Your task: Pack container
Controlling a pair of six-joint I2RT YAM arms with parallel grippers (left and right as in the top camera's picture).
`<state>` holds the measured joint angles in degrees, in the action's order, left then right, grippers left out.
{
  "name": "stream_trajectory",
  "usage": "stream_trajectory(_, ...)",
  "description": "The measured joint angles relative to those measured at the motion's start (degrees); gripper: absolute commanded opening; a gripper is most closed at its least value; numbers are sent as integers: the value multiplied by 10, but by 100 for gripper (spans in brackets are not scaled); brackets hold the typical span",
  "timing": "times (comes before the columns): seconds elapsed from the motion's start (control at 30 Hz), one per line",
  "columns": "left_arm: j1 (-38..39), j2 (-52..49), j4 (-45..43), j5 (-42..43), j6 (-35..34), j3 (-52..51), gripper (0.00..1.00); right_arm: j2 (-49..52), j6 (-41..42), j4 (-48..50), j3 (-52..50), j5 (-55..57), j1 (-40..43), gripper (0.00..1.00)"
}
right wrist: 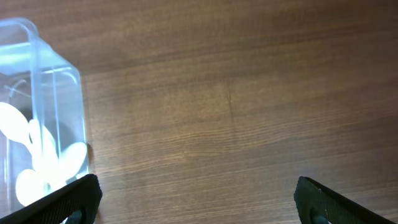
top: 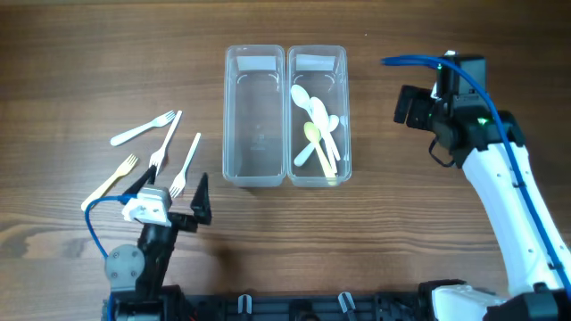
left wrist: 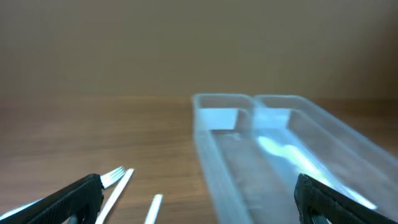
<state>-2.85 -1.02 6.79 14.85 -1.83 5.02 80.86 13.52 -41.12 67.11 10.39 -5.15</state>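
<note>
The nearest white fork (top: 186, 165) lies on the desk (top: 71, 53) just beyond the spread, empty left pincer (top: 169, 193), its long axis running near-to-far, left of the empty container (top: 254, 116). The right pincer (top: 404, 107), also spread, sits well apart.

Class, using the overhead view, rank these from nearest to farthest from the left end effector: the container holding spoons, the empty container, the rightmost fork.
Measured from the left end effector:
1. Rightmost fork, lying just ahead of it, tines toward it.
2. Empty container, ahead and to its right.
3. Container holding spoons, on the far side of the empty one, farther right.
</note>
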Motion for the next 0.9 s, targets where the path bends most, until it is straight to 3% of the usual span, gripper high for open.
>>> stream_trajectory(0.2,0,-95,184,-28,-17,236,100,10,0,0,0,0,0,100)
stream_trajectory(0.43,0,-445,550,-91,-28,668,100,10,0,0,0,2,0,100)
stream_trajectory(0.5,0,-535,584,-90,-29,727,100,10,-2,0,0,2,0,100)
stream_trajectory(0.63,0,-662,597,-90,-28,739,100,11,-2,0,0,2,0,100)
stream_trajectory(0.77,0,-776,599,-69,7,740,78,11,-2,0,0,2,0,100)
stream_trajectory(0.9,0,-853,599,-23,55,740,68,11,-2,0,0,2,0,100)
